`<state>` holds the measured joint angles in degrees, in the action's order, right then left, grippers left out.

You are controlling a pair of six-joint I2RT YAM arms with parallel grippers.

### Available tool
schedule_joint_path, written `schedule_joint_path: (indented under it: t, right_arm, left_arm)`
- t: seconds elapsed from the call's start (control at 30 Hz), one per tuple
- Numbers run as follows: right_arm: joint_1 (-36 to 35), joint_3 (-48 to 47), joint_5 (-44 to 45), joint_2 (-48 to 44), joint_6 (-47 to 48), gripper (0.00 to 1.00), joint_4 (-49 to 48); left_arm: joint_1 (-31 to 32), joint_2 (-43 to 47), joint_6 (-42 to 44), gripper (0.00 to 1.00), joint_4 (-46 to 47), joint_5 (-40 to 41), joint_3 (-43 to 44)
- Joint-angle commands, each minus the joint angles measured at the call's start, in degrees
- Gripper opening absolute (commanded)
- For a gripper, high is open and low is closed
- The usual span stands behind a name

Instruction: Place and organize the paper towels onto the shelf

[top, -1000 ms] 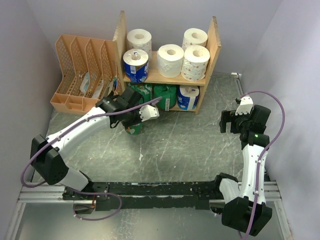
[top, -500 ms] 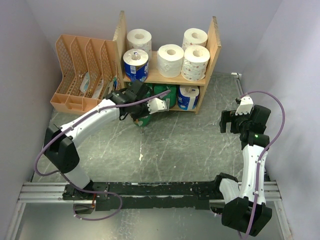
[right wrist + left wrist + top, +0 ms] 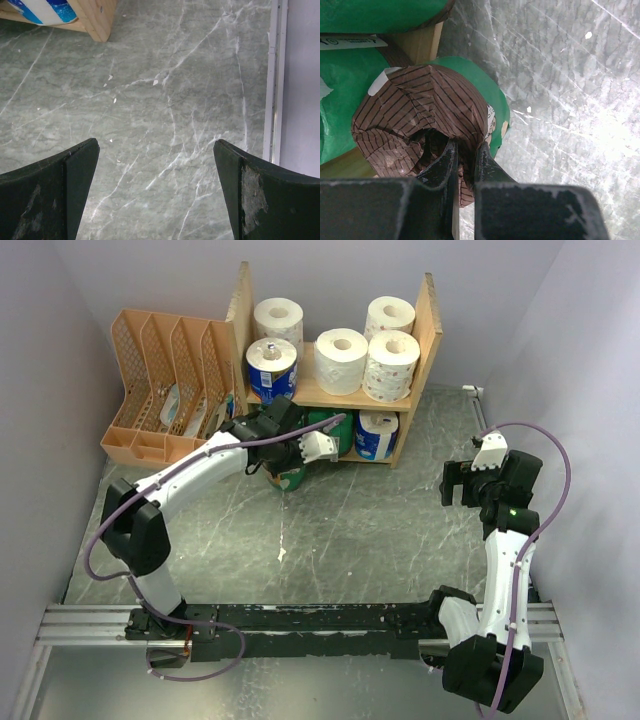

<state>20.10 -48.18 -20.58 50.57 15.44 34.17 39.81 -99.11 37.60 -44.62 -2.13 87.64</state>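
Observation:
My left gripper (image 3: 466,147) is shut on the brown striped end wrap of a green paper towel roll (image 3: 420,110). It holds the roll (image 3: 290,478) just in front of the left end of the shelf's (image 3: 431,325) lower tier. That tier holds green rolls (image 3: 328,430) and a blue-and-white one (image 3: 377,434). On the upper tier stand several white rolls (image 3: 341,360) and a blue one (image 3: 271,370). My right gripper (image 3: 458,483) hangs open over bare table to the right of the shelf, nothing between its fingers (image 3: 75,165).
A peach slotted file organizer (image 3: 165,380) stands left of the shelf against the back wall. The shelf's wooden foot (image 3: 95,17) and the blue-and-white roll (image 3: 40,10) show at the top left of the right wrist view. Walls close in on both sides.
My left arm has carried the green roll slightly to the right and back, at the front of the shelf's lower tier. The right arm has not moved.

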Motion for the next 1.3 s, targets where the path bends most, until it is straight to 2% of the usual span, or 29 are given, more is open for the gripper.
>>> schedule_joint_path:
  t: [0.0,0.53,1.13,1.27]
  right_arm:
    - [0.82,0.43,0.02,-0.57,0.28,1.00,-0.48]
    - [0.91,0.42,0.01,-0.49,0.29,1.00,-0.42]
    - [1.17,0.38,-0.08,-0.91,0.38,1.00,-0.43]
    - [1.17,0.38,-0.13,-0.98,0.37,1.00,-0.47]
  left_arm:
    - [-2.38,-2.61,2.48,0.07,5.98,1.29,4.22]
    - [-7.71,-6.74,5.37,0.07,6.58,2.22,8.27]
    - [-9.87,-11.50,8.39,0.07,9.81,7.11,15.63]
    - [-10.06,-12.16,8.90,0.07,10.44,7.96,14.94]
